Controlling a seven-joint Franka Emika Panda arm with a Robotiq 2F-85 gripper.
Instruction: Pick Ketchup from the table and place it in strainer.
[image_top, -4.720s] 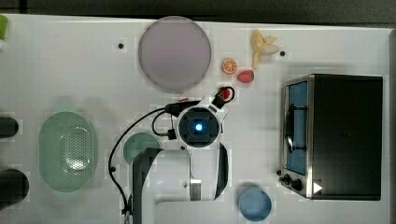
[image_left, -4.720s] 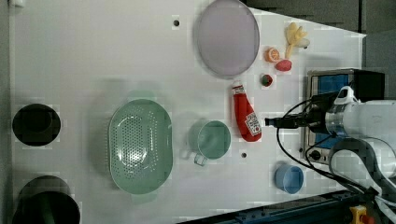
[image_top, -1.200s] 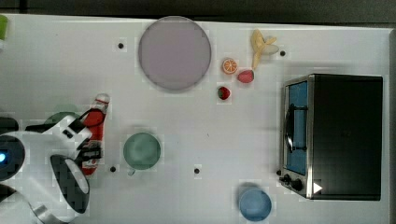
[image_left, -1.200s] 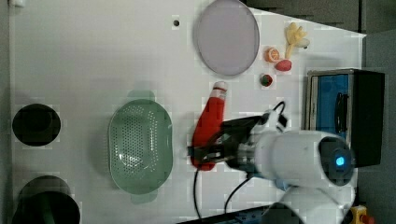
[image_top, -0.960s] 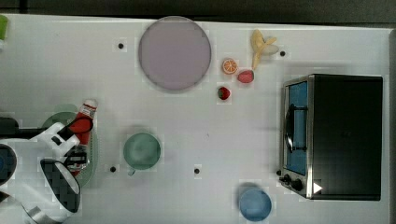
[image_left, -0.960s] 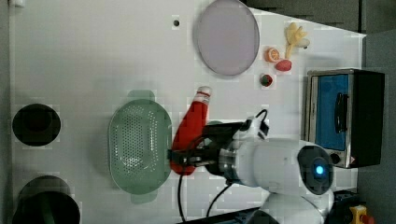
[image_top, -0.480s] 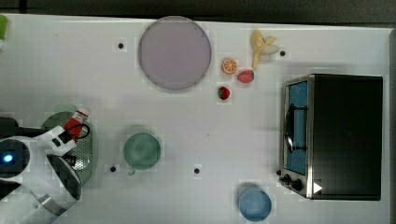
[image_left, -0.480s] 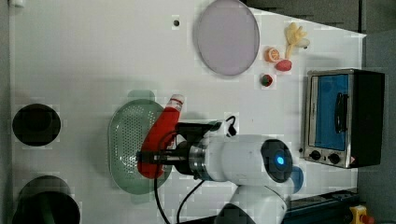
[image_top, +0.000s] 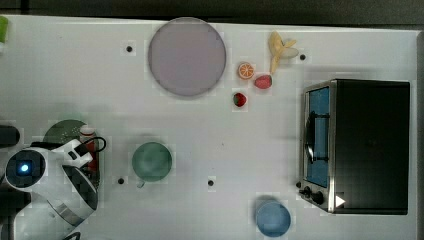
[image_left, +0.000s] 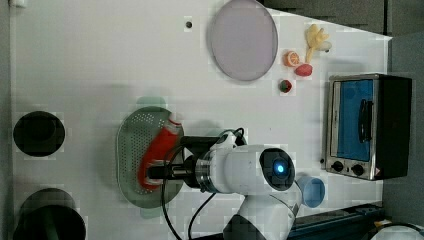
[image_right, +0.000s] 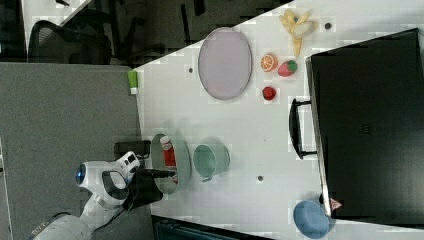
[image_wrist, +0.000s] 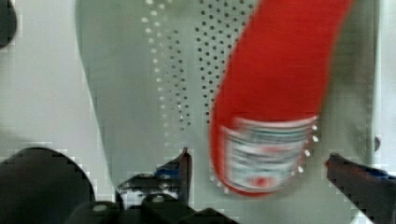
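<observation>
The Ketchup (image_left: 161, 144), a slim red bottle with a whitish cap, lies slanted inside the strainer (image_left: 129, 145), a pale green oval basket with small holes. In the wrist view the Ketchup (image_wrist: 275, 93) rests on the strainer's perforated floor (image_wrist: 140, 70), and my gripper (image_wrist: 259, 158) is open, with a gap between each finger and the bottle's base. In the top view the arm covers most of the strainer (image_top: 62, 131), with the bottle's cap (image_top: 87, 131) showing beside my gripper (image_top: 82, 155). In the right view the Ketchup (image_right: 169, 152) lies in the strainer (image_right: 183, 156).
A round pale green bowl (image_top: 152, 161) stands just to the top view's right of the strainer. Farther off are a lilac plate (image_top: 186, 56), small fruits (image_top: 240, 99), a banana (image_top: 280, 47), a toaster oven (image_top: 360, 145) and a blue bowl (image_top: 273, 219). Black round objects (image_left: 38, 133) sit at the left view's left.
The arm carried the bottle from beside the green bowl to over the strainer. The jaws have opened and the bottle now lies in the strainer.
</observation>
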